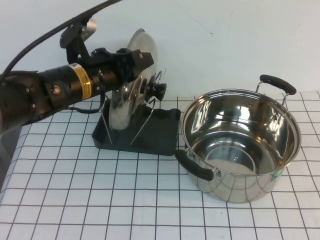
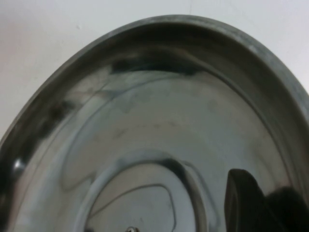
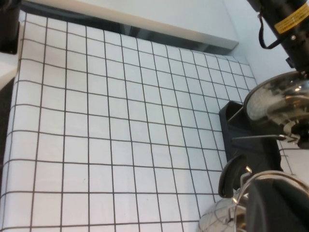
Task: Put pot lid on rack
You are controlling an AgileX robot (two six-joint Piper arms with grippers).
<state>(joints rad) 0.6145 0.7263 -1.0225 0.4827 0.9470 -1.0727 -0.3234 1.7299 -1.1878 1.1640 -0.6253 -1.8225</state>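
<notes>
The pot lid (image 1: 127, 100) stands on edge in the rack (image 1: 160, 135), between its wire loops. Its black knob (image 1: 161, 90) faces the pot. My left gripper (image 1: 142, 59) reaches in from the left and is shut on the lid's upper rim. In the left wrist view the lid's shiny hollow underside (image 2: 154, 125) fills the picture, with one dark finger (image 2: 244, 203) against it. The right wrist view shows the lid (image 3: 275, 99) and the rack (image 3: 251, 145) from the pot's side. My right gripper (image 3: 277, 210) shows only as a dark shape just above the pot, out of the high view.
A large steel pot (image 1: 240, 145) with two black handles stands right of the rack, almost touching it. A white wall runs close behind. The checked tablecloth (image 1: 100, 200) spreads in front and to the left. The table's edge (image 3: 9, 145) shows in the right wrist view.
</notes>
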